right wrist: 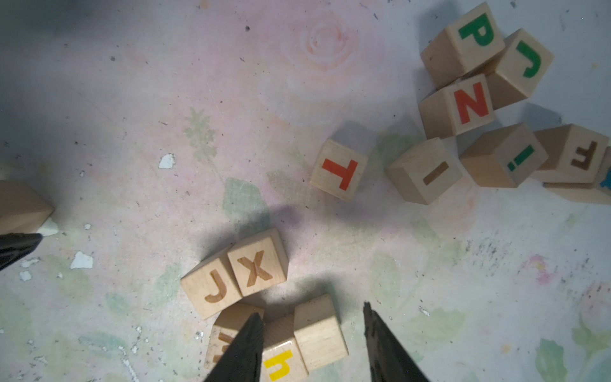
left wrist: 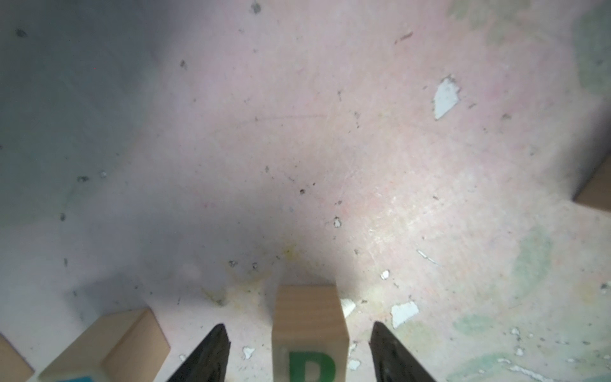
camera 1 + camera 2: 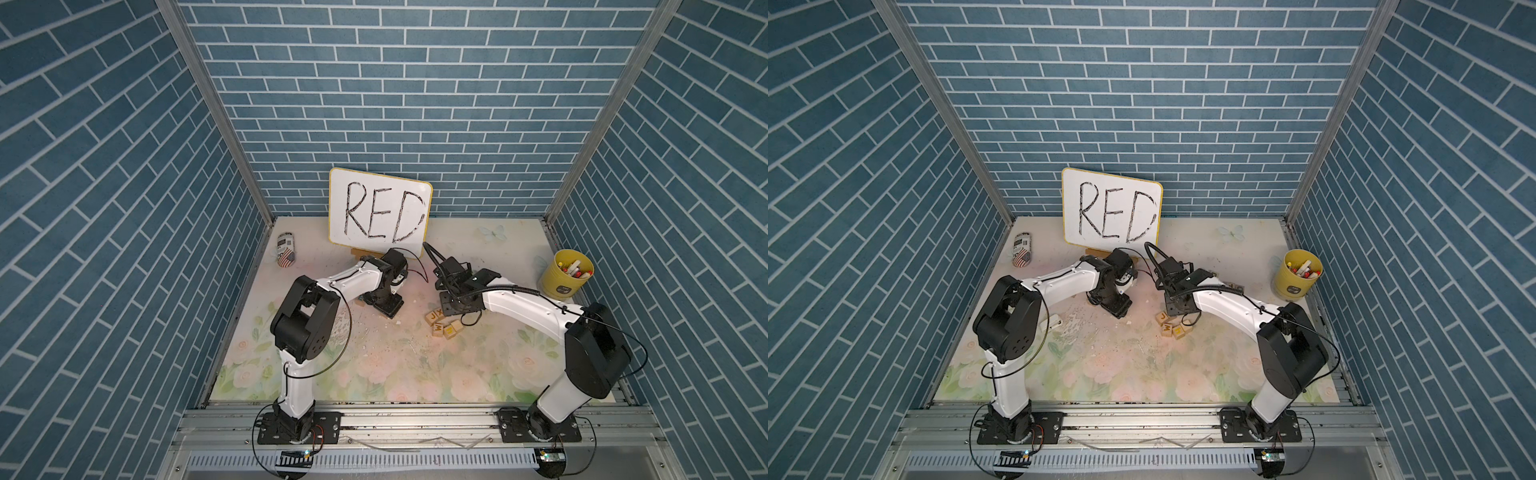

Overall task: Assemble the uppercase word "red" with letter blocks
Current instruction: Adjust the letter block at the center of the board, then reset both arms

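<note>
A pale wooden letter block with a green D (image 2: 309, 334) stands on the mat between the fingers of my left gripper (image 2: 297, 325), which is open with a gap on each side of the block. Beside it lies another block (image 2: 109, 344) whose letter I cannot read. My right gripper (image 1: 310, 309) is open above a cluster of blocks, higher than a yellow h block (image 1: 281, 360) and a plain-faced block (image 1: 319, 330) without gripping them. In both top views the two grippers (image 3: 386, 307) (image 3: 453, 307) point down mid-table, their fingers hidden under the wrists.
Blocks J (image 1: 211, 287) and X (image 1: 258, 264) touch the cluster; T (image 1: 339, 170), N (image 1: 458, 106) and P (image 1: 463, 43) lie farther off. A RED whiteboard (image 3: 380, 212) leans at the back, a yellow marker cup (image 3: 565, 276) at the right, a can (image 3: 286, 249) at the left.
</note>
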Controlling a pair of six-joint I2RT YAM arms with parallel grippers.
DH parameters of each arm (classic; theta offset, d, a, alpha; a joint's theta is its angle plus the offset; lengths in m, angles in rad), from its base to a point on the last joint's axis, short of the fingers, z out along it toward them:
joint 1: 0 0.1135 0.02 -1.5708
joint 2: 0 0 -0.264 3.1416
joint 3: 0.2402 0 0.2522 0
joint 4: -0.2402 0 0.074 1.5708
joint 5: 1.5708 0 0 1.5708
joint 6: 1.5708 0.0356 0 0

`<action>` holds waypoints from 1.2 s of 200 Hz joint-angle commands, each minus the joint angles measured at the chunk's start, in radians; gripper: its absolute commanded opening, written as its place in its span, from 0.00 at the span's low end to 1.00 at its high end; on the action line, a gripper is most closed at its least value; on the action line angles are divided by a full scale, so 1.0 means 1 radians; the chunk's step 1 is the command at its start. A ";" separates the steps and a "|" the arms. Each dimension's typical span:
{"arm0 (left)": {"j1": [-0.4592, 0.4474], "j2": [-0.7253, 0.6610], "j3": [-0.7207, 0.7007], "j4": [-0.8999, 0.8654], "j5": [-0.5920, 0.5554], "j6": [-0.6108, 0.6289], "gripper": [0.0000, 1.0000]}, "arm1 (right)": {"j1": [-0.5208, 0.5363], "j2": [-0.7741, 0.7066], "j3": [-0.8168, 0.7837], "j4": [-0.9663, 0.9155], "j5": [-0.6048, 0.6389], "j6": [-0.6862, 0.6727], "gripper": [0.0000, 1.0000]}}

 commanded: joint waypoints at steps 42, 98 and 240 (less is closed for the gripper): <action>-0.004 -0.228 0.023 0.009 -0.080 0.100 0.84 | 0.001 -0.368 -0.220 0.282 0.050 -0.001 0.57; 0.016 -0.583 -0.201 0.137 -0.129 0.210 0.99 | -0.028 -0.457 -0.266 0.254 0.094 -0.073 0.62; 0.534 -0.880 -0.951 1.133 0.106 0.031 0.99 | -0.197 -0.680 -0.524 0.532 0.353 -0.081 0.99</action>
